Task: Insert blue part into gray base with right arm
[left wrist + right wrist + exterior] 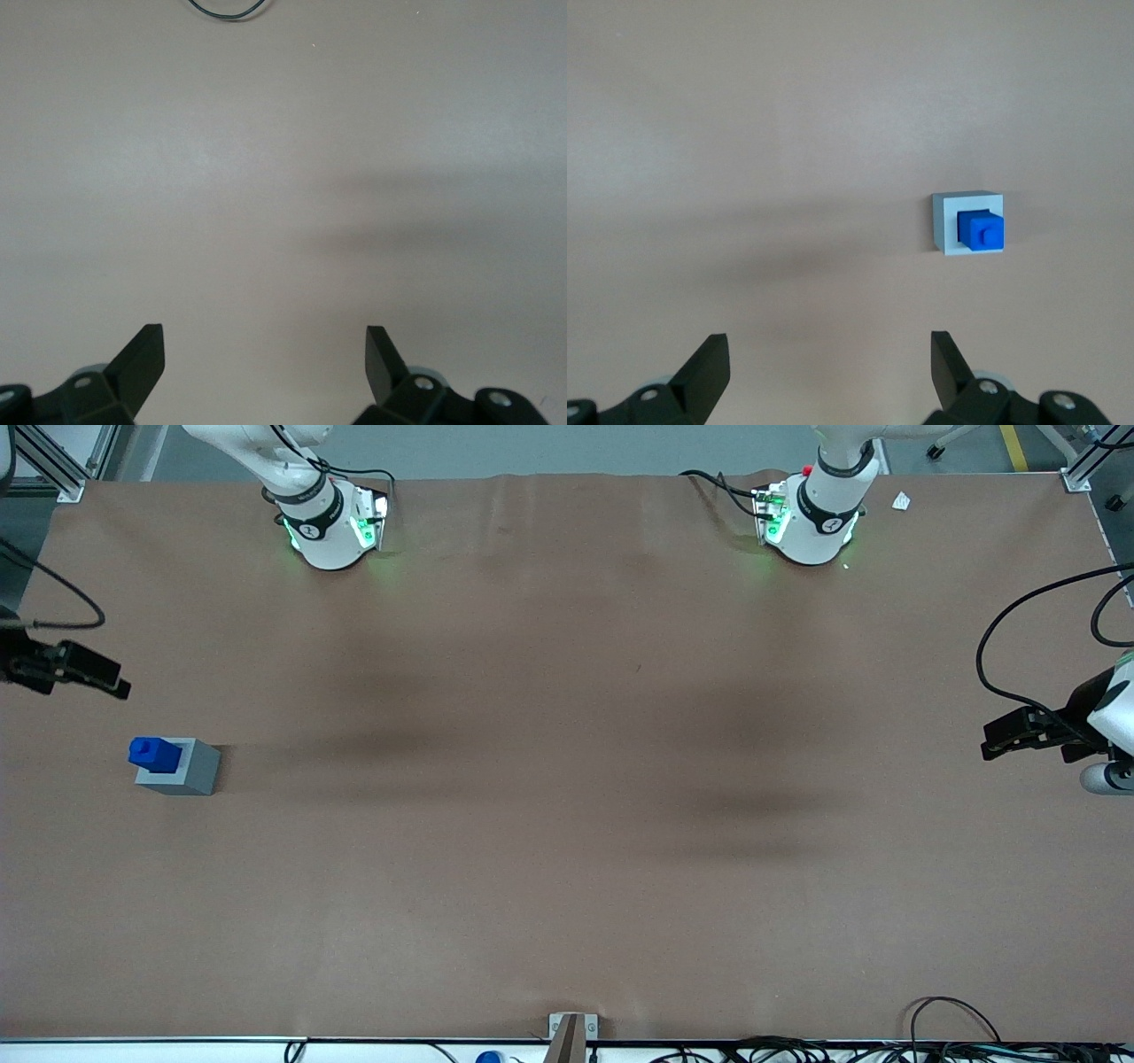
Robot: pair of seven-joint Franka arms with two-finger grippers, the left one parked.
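The blue part stands in the top recess of the gray base, with its narrower stub pointing up, toward the working arm's end of the table. My right gripper hangs above the table, farther from the front camera than the base and apart from it. In the right wrist view the gripper is open and empty. The blue part shows seated in the gray base, well clear of the fingers.
A brown cover spreads over the whole table. The two arm bases stand along the edge farthest from the front camera. Cables and a small bracket lie at the front edge. A white scrap lies near the parked arm's base.
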